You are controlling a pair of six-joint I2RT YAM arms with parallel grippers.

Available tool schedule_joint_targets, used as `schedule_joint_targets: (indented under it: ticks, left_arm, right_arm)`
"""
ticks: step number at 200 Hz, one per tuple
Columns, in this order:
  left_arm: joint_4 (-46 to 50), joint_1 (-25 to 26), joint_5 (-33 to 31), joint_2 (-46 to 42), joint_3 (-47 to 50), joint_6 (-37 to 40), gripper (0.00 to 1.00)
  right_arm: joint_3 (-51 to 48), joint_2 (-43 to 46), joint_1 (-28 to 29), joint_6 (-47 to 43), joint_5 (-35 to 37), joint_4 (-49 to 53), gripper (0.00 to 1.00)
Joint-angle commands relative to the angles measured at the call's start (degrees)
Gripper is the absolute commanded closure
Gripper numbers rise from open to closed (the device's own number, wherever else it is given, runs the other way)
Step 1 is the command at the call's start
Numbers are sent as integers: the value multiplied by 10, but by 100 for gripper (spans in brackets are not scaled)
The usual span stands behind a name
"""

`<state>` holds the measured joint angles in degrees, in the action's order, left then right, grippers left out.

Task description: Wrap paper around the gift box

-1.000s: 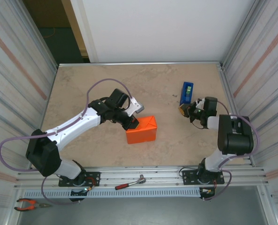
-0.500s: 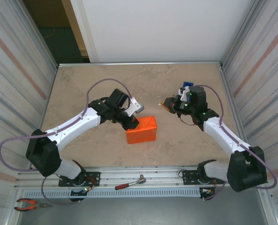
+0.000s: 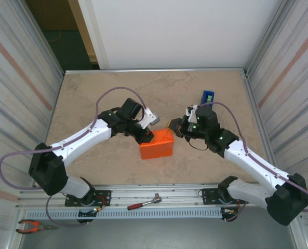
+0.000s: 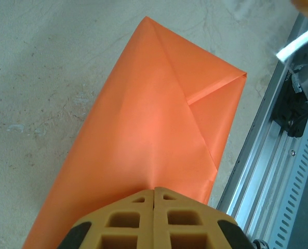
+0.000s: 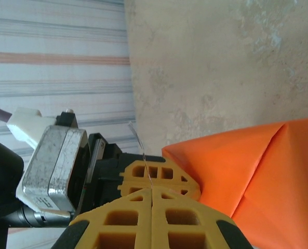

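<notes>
Orange paper [image 4: 143, 129] folded over gift box [image 3: 156, 143], triangular end flap creased; left fingers [image 4: 128, 223], right fingers [image 5: 169, 223] closed.

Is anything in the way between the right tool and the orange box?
Nothing visible. The right tool, shut on a thin clear strip, sits just off a corner of the gift box. The left tool is on its left edge.
</notes>
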<state>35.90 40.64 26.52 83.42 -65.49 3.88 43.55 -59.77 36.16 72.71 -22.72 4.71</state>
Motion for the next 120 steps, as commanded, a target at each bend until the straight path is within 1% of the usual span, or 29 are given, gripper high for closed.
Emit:
schedule_joint_targets:
  ticks: [1, 33, 54, 80, 120]
  left_arm:
    - [70, 16, -31, 47, 37, 10, 100]
    - [71, 17, -31, 47, 37, 10, 100]
    - [70, 17, -30, 47, 36, 10, 100]
    - [71, 17, -30, 47, 37, 9, 100]
    - [71, 18, -31, 47, 37, 9, 100]
  right_arm:
    - [-13, 15, 25, 40, 52, 9, 100]
    - [-23, 22, 70, 67, 106, 12, 100]
    - [-26, 20, 89, 78, 130, 7, 100]
    - [-25, 12, 104, 84, 144, 4, 100]
    - [-29, -10, 115, 92, 145, -17, 100]
